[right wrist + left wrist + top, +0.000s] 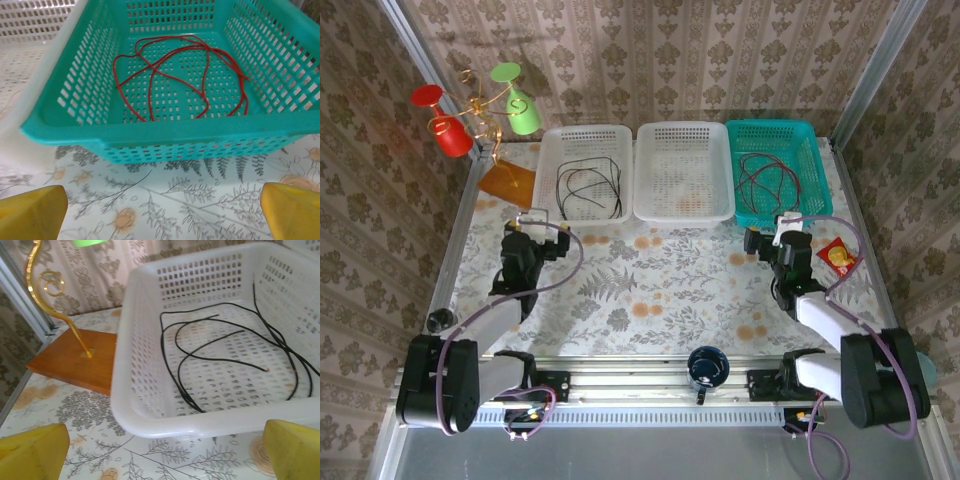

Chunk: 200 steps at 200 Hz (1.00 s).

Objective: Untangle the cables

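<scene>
black cables (230,360), red cables (205,75), seemingly untangled, apart

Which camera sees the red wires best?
The right wrist view: the red cables lie close up in the teal basket, every loop clear. The top external view shows them small, from above. The left wrist view faces black cables in a white basket instead.

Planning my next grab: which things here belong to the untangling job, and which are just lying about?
Job: black cables, in the left basket; red cables, in the teal basket.
Lying about: middle basket, cup stand, mug, red packet.
</scene>
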Tool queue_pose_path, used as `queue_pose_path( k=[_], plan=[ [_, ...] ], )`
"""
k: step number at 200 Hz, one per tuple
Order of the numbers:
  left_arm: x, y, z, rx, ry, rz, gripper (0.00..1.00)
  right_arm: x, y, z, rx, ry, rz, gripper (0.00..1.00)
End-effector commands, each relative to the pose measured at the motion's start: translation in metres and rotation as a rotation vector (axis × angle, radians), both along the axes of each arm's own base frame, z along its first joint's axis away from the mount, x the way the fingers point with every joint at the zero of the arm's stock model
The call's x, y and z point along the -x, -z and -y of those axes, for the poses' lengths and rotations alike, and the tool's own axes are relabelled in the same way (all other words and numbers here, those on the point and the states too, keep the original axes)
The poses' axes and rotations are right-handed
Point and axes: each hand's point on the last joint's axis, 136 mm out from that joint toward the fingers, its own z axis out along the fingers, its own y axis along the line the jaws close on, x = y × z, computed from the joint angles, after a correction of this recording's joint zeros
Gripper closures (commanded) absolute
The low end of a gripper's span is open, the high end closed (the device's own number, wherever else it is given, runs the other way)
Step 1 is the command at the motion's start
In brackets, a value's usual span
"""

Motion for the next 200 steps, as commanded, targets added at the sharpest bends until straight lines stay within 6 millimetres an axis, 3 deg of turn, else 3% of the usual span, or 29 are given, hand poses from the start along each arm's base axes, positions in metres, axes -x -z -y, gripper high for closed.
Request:
queue_pose_path(
  k=[1,25,30,53,96,119,165,200],
  plan=[
    [-0.003,-0.016,-0.013,0.011,-0.059,0.144,0.00,-0.015,-0.020,0.016,0.046,0.065,0.134,0.00],
    [-0.004,-0.017,-0.015,-0.013,-0.058,0.144,0.00,-0.021,-0.011,0.012,0.026,0.042,0.168,0.00],
    [-0.004,-0.016,-0.015,-0.016,-0.060,0.144,0.00,-0.022,-0.001,0.012,0.025,0.043,0.148,0.00],
    [0.000,-0.015,-0.023,-0.001,-0.089,0.145,0.00,-0.025,0.013,0.009,0.027,0.028,0.150,0.00],
    [0.005,0.001,-0.024,-0.068,-0.058,0.087,0.00,-0.040,0.020,0.009,0.031,0.034,0.056,0.00],
    [-0.001,0.007,-0.042,-0.030,-0.134,0.142,0.00,-0.041,0.020,0.010,0.029,0.036,0.053,0.00],
    [-0.015,0.046,-0.050,-0.008,-0.174,0.084,0.00,-0.042,0.020,0.009,0.029,0.034,0.052,0.00],
    [-0.024,0.048,-0.046,-0.026,-0.145,0.055,0.00,-0.042,0.020,0.010,0.031,0.034,0.052,0.00]
  ],
)
